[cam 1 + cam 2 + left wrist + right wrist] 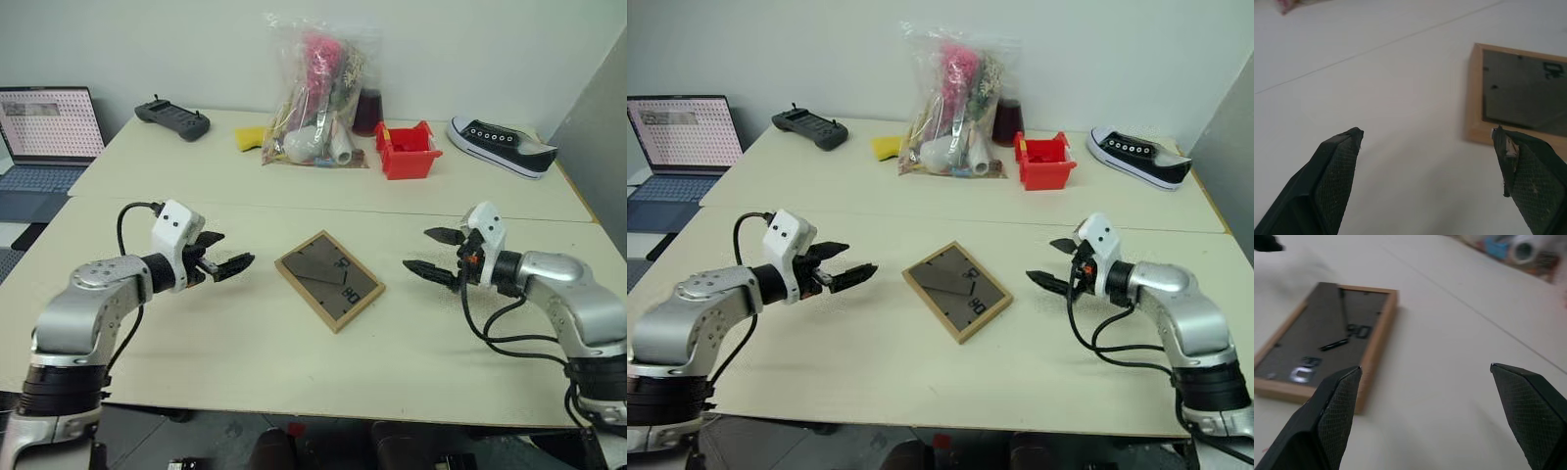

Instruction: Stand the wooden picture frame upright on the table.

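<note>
Left pincer (227, 254) open; wooden picture frame (329, 280) face-down, front hidden.

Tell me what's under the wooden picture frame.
The wooden picture frame lies flat, dark back board up, directly on the table. Its front faces down, so the picture side is hidden.

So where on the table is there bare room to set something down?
Bare table borders the wooden picture frame on every side: toward the left gripper, the right gripper, and the near edge. Crowded: the far edge, with plastic bag, red bin, shoe.
</note>
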